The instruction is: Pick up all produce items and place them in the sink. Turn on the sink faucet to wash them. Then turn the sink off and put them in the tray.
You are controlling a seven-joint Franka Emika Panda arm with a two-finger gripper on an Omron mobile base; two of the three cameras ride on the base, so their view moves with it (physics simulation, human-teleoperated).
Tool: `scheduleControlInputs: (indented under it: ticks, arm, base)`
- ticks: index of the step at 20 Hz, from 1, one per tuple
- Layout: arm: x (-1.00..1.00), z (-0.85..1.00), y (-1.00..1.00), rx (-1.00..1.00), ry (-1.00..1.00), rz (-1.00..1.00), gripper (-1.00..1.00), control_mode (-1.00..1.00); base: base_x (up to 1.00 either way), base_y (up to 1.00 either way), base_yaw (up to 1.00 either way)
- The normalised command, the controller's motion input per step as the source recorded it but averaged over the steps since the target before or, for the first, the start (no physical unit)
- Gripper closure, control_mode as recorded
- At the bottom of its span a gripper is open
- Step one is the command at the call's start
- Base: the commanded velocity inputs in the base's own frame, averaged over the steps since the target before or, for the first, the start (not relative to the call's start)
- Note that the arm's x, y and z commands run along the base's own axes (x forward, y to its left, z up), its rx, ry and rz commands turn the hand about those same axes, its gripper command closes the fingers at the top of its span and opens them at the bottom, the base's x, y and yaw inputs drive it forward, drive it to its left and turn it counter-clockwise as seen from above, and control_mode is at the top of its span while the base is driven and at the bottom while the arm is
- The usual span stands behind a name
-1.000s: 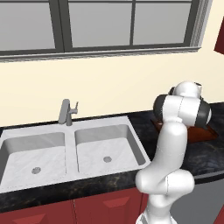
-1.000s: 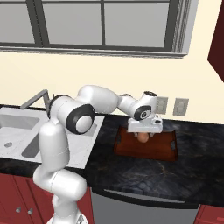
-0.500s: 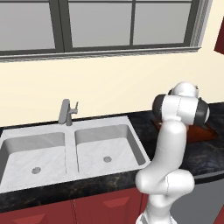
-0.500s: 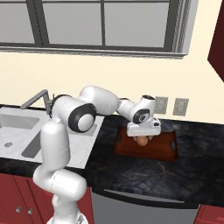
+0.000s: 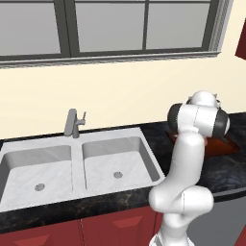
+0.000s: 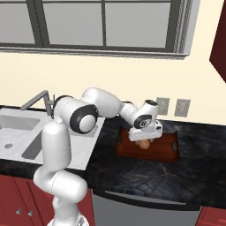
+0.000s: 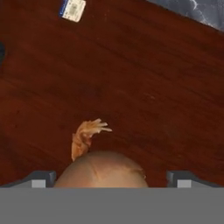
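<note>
We've got the end effector [image 6: 145, 140] spread fully wide and gripping nothing, the small round reddish-brown onion-like ball [image 7: 101, 169] sitting between its fingertips on the flat reddish-brown wooden tray [image 6: 165, 151]; likely light, firm, prone to roll, so pinch at the widest girth.

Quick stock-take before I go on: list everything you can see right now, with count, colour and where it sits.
produce item: one, reddish-brown with a pale stem tuft, on the tray, between the fingertips
tray: one, reddish-brown, on the counter right of the sink
sticker: one, white and blue, on the tray
sink: one, light grey, two basins
sink faucet: one, grey, behind the sink
counter: one, dark marbled
wall outlets: two, pale, above the tray
gripper: one, white, open, over the tray
</note>
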Motion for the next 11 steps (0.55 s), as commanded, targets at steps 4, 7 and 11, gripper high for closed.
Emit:
scheduleControlInputs:
  ticks: [4, 7, 11]
  arm:
    - [-0.01, 0.18, -0.06, 0.03, -0.10, 0.10, -1.00, -1.00]
    - [-0.03, 0.55, 0.00, 0.00, -0.01, 0.11, -1.00, -1.00]
    - [0.00, 0.36, 0.00, 0.00, 0.00, 0.11, -1.00, -1.00]
  base:
    - [0.00, 0.00, 0.00]
    - [0.00, 0.00, 0.00]
    - [0.00, 0.00, 0.00]
